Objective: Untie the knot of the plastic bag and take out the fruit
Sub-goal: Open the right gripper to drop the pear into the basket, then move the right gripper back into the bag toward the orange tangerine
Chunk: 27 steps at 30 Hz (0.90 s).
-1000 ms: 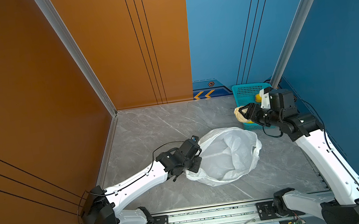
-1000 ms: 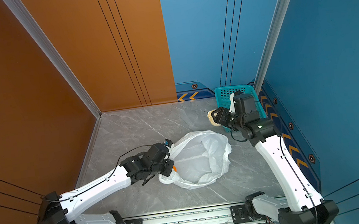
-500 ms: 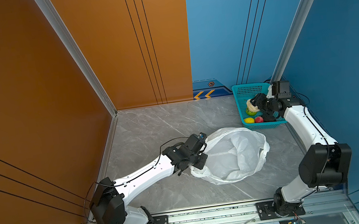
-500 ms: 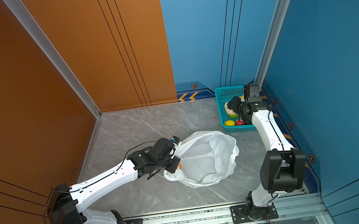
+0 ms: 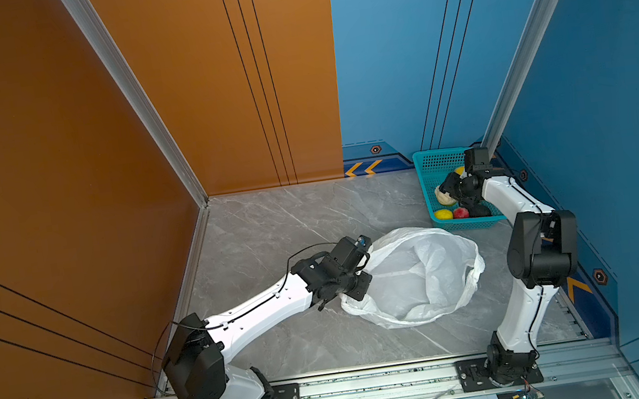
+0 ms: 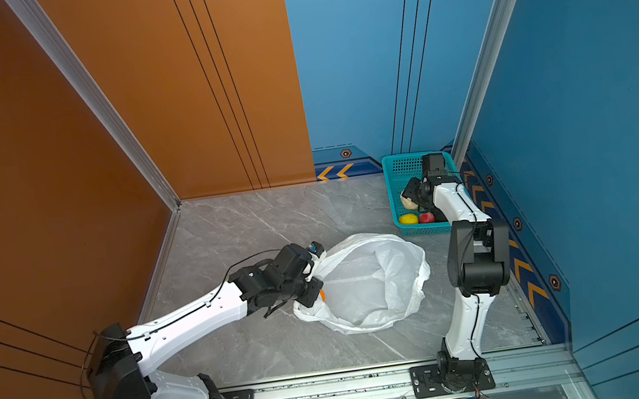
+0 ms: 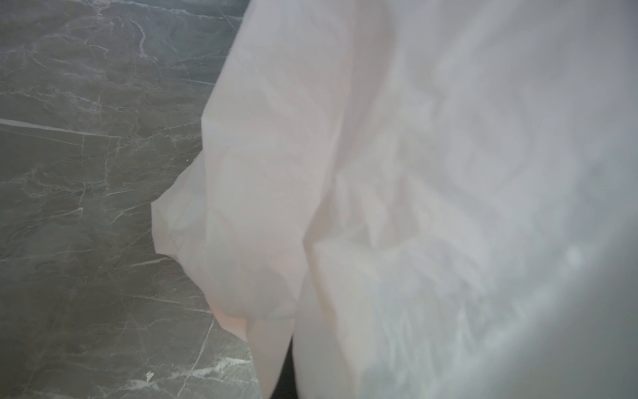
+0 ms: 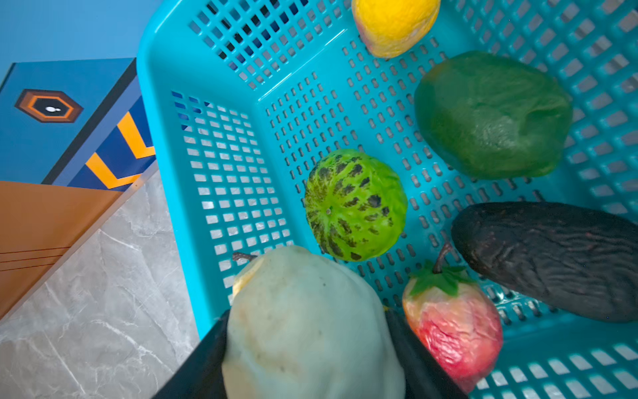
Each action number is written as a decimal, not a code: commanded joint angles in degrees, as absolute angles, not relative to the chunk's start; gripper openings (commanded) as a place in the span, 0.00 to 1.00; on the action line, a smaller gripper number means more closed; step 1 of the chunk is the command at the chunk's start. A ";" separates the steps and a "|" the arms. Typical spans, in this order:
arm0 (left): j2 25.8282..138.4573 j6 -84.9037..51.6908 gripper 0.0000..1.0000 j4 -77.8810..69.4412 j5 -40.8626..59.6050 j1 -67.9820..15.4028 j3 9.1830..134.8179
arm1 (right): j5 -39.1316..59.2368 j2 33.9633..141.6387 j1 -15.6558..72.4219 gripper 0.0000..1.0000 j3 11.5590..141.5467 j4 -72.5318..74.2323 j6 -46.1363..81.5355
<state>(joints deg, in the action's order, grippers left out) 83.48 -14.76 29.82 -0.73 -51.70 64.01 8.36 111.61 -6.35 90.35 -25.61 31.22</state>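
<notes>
The white plastic bag [image 5: 416, 276] [image 6: 370, 282] lies with its mouth open in mid-floor; no knot shows. My left gripper [image 5: 356, 288] [image 6: 313, 293] is shut on the bag's near-left rim, and plastic [image 7: 414, 172] hides its fingers in the left wrist view. An orange fruit [image 6: 323, 295] peeks out beside it. My right gripper [image 5: 446, 194] [image 6: 409, 197] [image 8: 305, 321] is shut on the cream fruit [image 8: 307, 328] over the teal basket [image 8: 221, 69]. In the basket lie a striped melon [image 8: 355, 205], mango [image 8: 490, 114], avocado [image 8: 552, 259], apple [image 8: 455, 321] and lemon [image 8: 393, 24].
The basket [image 5: 435, 164] [image 6: 402, 168] stands in the far right corner against the blue walls. Orange walls close the left side. A metal rail [image 5: 375, 382] carrying both arm bases runs along the front edge. The grey marble floor [image 5: 270, 223] surrounds the bag.
My right arm has folded back and carried the cream fruit from the basket's near edge to over its inside. My left gripper has dragged the bag's rim to the right.
</notes>
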 commanded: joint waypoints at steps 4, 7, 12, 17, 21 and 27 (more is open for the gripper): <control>82.76 -15.31 0.00 28.73 -0.09 -51.96 64.10 | 4.55 112.86 -5.99 0.74 93.93 -28.96 28.34; 82.79 -15.30 0.00 28.70 0.00 -51.98 63.98 | 4.06 112.24 -5.99 0.78 93.99 -29.77 27.95; 82.78 -14.69 0.00 28.65 0.01 -51.97 63.98 | 3.70 110.54 -5.89 0.81 94.48 -31.17 27.22; 82.39 -14.59 0.00 28.23 -0.09 -52.02 63.84 | 4.83 107.41 -5.41 0.83 94.48 -33.06 27.00; 82.26 -14.61 0.00 27.67 0.00 -52.10 63.52 | 6.44 104.31 -5.03 0.84 94.10 -35.12 26.74; 82.03 -14.15 0.00 27.34 0.00 -52.03 63.47 | 12.09 97.17 -4.25 0.84 92.81 -38.62 26.48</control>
